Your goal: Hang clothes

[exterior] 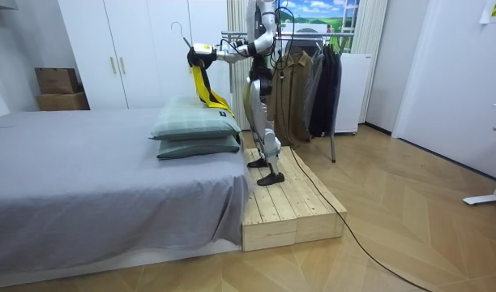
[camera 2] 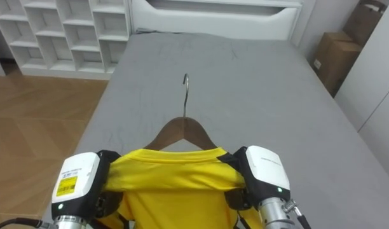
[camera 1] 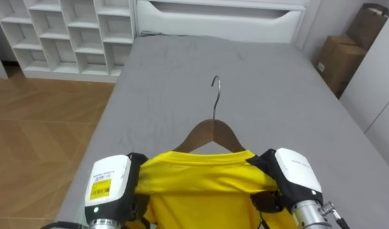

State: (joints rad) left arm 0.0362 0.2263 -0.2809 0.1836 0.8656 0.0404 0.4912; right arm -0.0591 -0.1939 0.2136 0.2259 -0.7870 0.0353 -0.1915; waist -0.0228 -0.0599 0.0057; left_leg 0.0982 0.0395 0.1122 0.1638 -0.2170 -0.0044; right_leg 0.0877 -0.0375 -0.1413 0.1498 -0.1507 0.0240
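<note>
A yellow shirt [camera 1: 204, 184] hangs on a wooden hanger [camera 1: 212, 132], whose metal hook points away from me over the grey bed [camera 1: 245, 76]. My left hand [camera 1: 109, 187] grips the shirt's left shoulder, fingers curled round the cloth. My right hand [camera 1: 296, 173] grips the right shoulder the same way. In the room view I stand on a wooden platform [exterior: 288, 211] at the bed's end. There I hold the shirt [exterior: 206, 85] out above two pillows [exterior: 195, 130].
White cube shelves [camera 1: 74, 32] stand beyond the bed at the left, cardboard boxes [camera 1: 337, 60] at the right. A clothes rack [exterior: 313, 81] with dark garments stands behind me. A white wardrobe [exterior: 134, 49] lines the wall, and wood floor lies left of the bed.
</note>
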